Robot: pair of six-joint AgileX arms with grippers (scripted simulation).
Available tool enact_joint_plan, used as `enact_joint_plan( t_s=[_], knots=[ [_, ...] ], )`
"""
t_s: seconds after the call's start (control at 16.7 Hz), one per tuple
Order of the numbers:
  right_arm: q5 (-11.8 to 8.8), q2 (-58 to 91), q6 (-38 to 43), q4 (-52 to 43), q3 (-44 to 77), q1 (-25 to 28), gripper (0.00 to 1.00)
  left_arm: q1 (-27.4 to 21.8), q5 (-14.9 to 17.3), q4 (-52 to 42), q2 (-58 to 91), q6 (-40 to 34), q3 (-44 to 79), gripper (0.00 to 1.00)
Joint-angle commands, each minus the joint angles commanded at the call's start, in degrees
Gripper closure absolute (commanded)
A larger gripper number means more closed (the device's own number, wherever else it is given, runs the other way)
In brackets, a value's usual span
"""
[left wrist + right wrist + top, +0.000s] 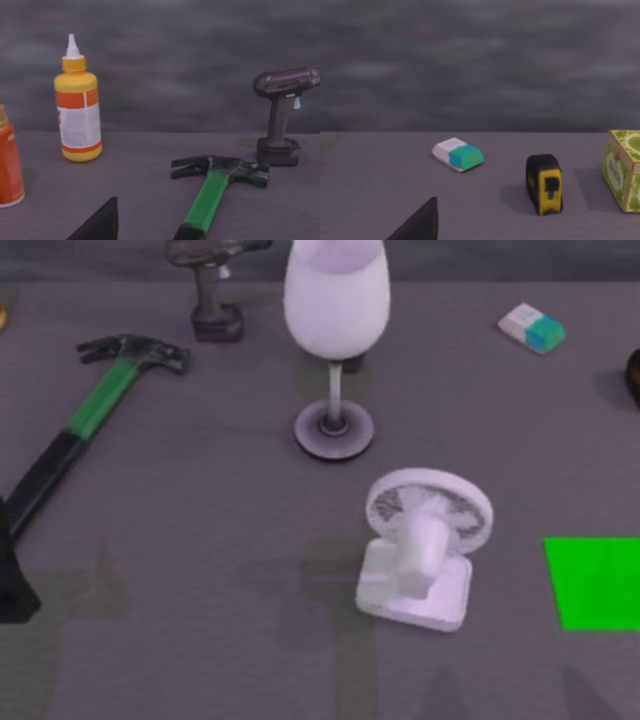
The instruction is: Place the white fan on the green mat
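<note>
A: Where is the small white desk fan with the round grilled head and square rounded base (424, 550)?

B: It stands upright on the grey table (220, 540), a little right of the middle and toward the near edge; its head tilts toward the far edge; nothing grips it.

A: And the flat bright green square mat (595, 582)?

B: Flat against the right edge of the table, level with the fan's base; the two are apart, with bare table between them; the fan is not on it.

A: The arms?

B: The left arm shows only as a dark shape at the table's left edge near the front; a dark finger tip (100, 224) pokes into the left wrist view; the right gripper shows just such a tip (420, 224) in the right wrist view; whether either pair of fingers is wide or narrow I cannot tell.

A: What else lies about?

B: A tall white-bowled wine glass (336, 335) at the far edge, behind the fan; a hammer with a green and black handle (90, 425) toward the far left corner; a dark cordless drill (215, 290) beside its head; a white and teal eraser (532, 328) toward the far right corner; the left wrist view shows a yellow and orange squeeze bottle (77, 107); the right wrist view a black and yellow tape measure (545, 184) and a green patterned box (624, 170).
</note>
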Motion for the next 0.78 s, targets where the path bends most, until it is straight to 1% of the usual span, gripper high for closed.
enact_joint_plan(
  t_s=[0.18, 0.36, 0.54, 0.78],
  knots=[
    [0.0, 0.6, -0.3, -0.6, 0.6, 0.3, 0.00, 0.0, 0.0, 0.0, 0.0, 0.0, 0.0, 0.00],
    [-0.2, 6.0, -2.5, -5.5, 5.9, 2.5, 0.00, 0.0, 0.0, 0.0, 0.0, 0.0, 0.0, 0.00],
    [-0.2, 16.8, -6.5, -14.3, 16.6, 6.2, 0.00, 0.0, 0.0, 0.0, 0.0, 0.0, 0.0, 0.00],
    [0.0, 38.3, -13.5, -29.8, 37.1, 12.7, 0.00, 0.0, 0.0, 0.0, 0.0, 0.0, 0.0, 0.00]
  ],
)
